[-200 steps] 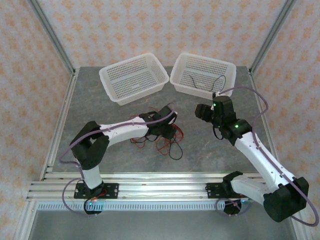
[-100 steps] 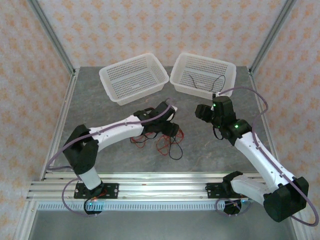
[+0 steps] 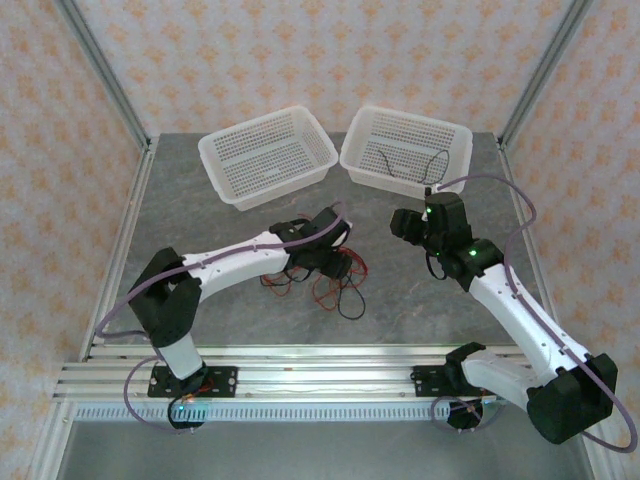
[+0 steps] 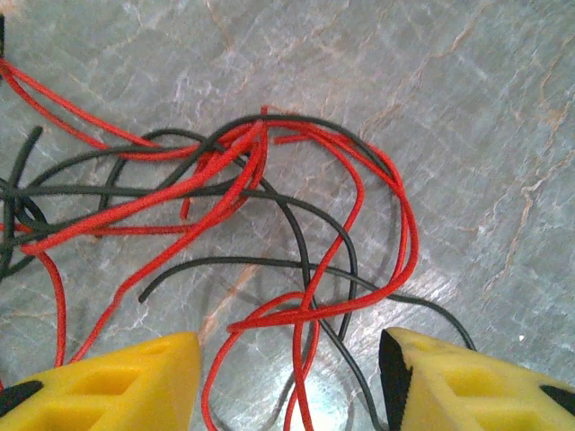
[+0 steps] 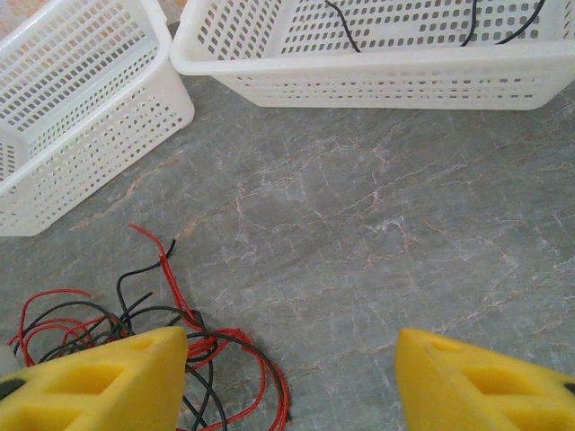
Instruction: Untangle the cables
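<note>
The tabletop point(image 4: 467, 135) looks like grey veined stone, smooth and faintly glossy (a pale glare patch shows near the fingers). The cables point(image 4: 256, 148), red and black, have smooth, slightly shiny plastic sheathing. The baskets point(image 5: 377, 85) are white perforated plastic. The left pincer point(image 4: 289, 382) and right pincer point(image 5: 292, 377) have matt yellow plastic fingers. The front rail point(image 3: 320, 375) is ribbed bare metal.

A grey marbled table point(image 3: 200, 230) bears tangled red and black cables point(image 3: 330, 290); beyond the cables stand a left basket point(image 3: 262, 190) and right basket point(image 3: 375, 178).
</note>
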`<action>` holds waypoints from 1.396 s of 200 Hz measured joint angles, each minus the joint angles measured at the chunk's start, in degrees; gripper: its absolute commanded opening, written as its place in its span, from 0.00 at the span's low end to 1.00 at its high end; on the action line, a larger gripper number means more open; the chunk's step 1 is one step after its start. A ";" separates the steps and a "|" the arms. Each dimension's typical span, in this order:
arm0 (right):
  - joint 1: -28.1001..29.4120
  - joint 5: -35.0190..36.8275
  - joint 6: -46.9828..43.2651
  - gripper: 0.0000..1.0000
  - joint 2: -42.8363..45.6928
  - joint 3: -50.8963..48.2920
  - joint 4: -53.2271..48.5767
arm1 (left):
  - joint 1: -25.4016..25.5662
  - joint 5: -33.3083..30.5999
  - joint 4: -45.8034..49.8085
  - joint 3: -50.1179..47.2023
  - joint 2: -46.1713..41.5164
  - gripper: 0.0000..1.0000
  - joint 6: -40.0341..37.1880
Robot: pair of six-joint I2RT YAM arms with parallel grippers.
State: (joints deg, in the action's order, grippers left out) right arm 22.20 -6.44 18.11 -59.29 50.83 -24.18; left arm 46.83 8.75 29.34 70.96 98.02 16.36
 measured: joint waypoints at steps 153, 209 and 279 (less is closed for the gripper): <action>0.00 -0.02 0.13 0.62 0.55 -0.87 -0.04 | 2.91 3.06 -3.19 -7.37 -1.33 0.00 7.74; 0.00 -1.81 0.59 0.62 1.44 -2.71 0.48 | 2.95 2.60 -2.08 -5.27 -4.11 0.00 7.65; 0.00 -10.01 3.17 0.61 1.51 -8.61 5.44 | 2.95 1.25 -0.83 7.96 -18.12 0.00 7.17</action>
State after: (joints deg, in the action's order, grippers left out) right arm 22.20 -16.45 21.28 -57.78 42.22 -18.74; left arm 49.78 10.00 28.51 78.91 79.90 23.53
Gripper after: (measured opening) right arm 0.614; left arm 0.044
